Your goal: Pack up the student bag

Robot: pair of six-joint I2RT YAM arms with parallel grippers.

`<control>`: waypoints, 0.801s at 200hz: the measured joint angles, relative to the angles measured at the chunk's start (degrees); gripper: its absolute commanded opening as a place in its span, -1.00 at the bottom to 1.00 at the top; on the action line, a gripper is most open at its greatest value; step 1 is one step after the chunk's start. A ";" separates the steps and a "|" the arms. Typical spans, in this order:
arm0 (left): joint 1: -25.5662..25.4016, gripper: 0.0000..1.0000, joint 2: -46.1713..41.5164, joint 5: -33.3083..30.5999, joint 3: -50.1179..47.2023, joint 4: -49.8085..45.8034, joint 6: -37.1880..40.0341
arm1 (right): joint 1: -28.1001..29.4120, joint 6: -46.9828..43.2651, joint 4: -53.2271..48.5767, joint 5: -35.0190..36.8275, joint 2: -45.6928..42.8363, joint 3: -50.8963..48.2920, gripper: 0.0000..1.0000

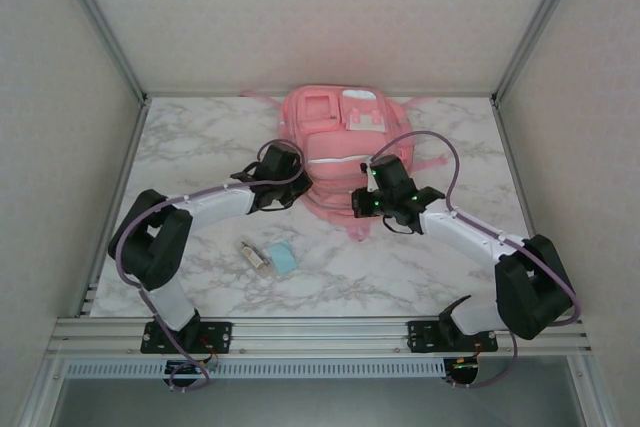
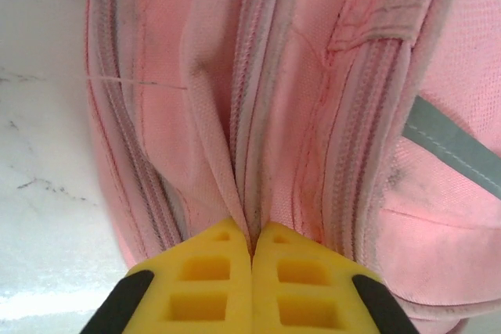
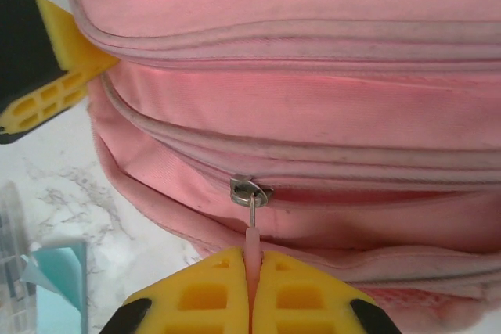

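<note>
Pink student bag (image 1: 330, 147) is not yet packed, we judge: left gripper (image 2: 252, 252) pinches its fabric, right gripper (image 3: 249, 262) clamps its zip pull (image 3: 252, 234), blue item (image 1: 282, 258) lies near it.

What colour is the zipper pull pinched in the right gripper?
Pale pink zipper pull on a silver metal slider; best seen in the right wrist view.
</note>
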 measured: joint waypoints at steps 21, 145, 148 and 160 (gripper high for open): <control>0.04 -1.00 -0.11 -0.04 0.00 0.02 0.13 | -0.48 -1.88 -0.59 1.88 -0.92 -0.63 -1.00; 14.43 -0.95 -4.81 1.16 0.74 -4.42 10.67 | -11.23 -8.85 -1.60 -4.33 -1.62 -0.92 -1.00; 14.73 -0.87 -4.79 1.18 1.18 -4.63 10.86 | -11.26 -8.63 -1.31 -5.18 -1.62 -0.92 -1.00; 15.67 -0.37 -4.79 1.20 2.67 -5.38 11.21 | -11.28 -7.58 0.28 -8.26 -1.60 -1.09 -1.00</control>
